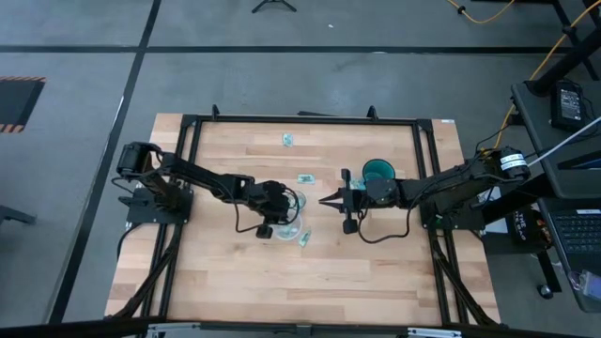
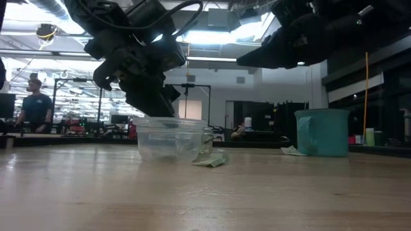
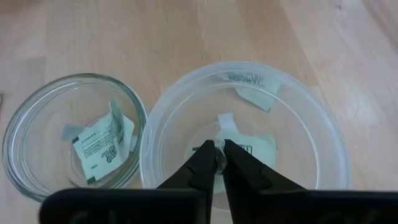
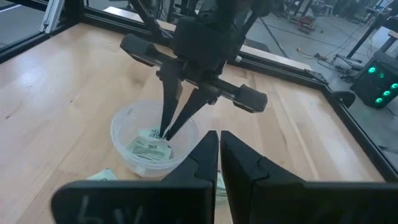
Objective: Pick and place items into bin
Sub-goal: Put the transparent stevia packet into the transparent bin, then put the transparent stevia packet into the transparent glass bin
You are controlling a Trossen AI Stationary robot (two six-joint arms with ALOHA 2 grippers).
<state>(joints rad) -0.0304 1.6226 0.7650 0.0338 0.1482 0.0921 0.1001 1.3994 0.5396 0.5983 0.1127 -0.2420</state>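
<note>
1. High view: clear round bin (image 1: 293, 228) near the middle of the wooden table (image 1: 235, 282), a little toward the edge by the low camera.
2. Left gripper (image 3: 219, 150) reaching from the left edge, fingertips just above the bin, at about rim height.
3. Fingers pressed together at the tips, over a teal-and-white packet (image 3: 254, 148) on the bin floor; cannot tell whether pinching it, only touching, or not in contact.
4. Second packet (image 3: 256, 98) flat against the bin's inner wall, apart from the fingertips.
5. Left wrist view: smaller clear dish (image 3: 17, 127) just beside the bin, rims nearly touching, with one folded packet (image 3: 102, 142) inside.
6. Loose packet (image 1: 305, 239) on the bare wood, touching or almost touching the bin's outer wall on the low camera's side.
7. Another loose packet (image 1: 306, 178) on the wood between bin and far edge, near the teal mug (image 1: 378, 171).
8. Last loose packet (image 1: 288, 140) close to the far edge, well apart from everything else.
9. Right gripper (image 1: 326, 200) hanging above the table between bin and mug, pointed at the bin, fingers closed together and empty.
10. Mug upright, beside the right arm.
</note>
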